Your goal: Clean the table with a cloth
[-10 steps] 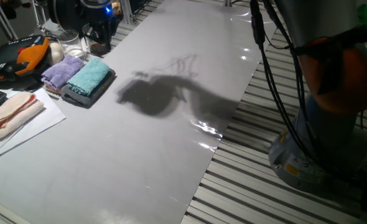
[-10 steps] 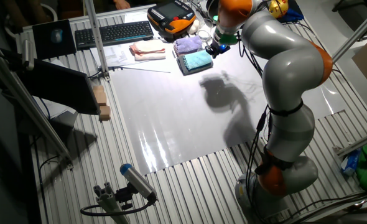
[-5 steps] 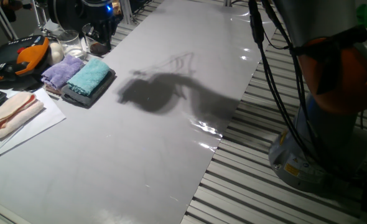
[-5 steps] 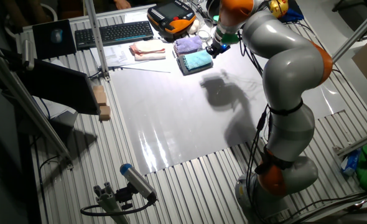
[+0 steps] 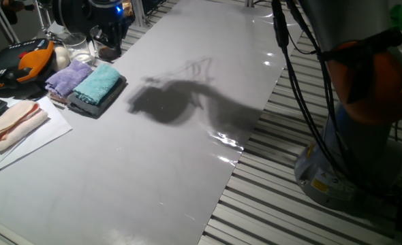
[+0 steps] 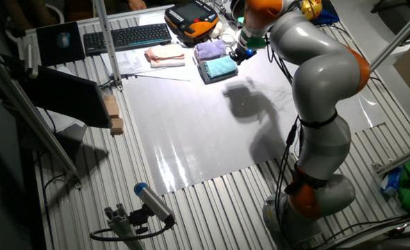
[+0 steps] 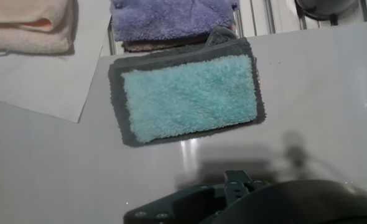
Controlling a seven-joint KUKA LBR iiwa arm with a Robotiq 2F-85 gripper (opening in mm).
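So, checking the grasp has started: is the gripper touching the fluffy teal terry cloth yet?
Apart. The hand view shows bare table between the teal terry cloth and the gripper hovering above.

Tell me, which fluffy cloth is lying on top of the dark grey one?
The teal cloth. It sits on the dark grey cloth, whose edge shows all round it. The purple cloth and peach cloth lie beside.

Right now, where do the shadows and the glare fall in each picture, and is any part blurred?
One fixed view: the arm's dark shadow lies mid-table, with glare streaks at the table's right edge. The other fixed view: the shadow falls just below the teal cloth. Hand view: the cloth is sharp; the dark claw housing at the bottom edge looks blurred.
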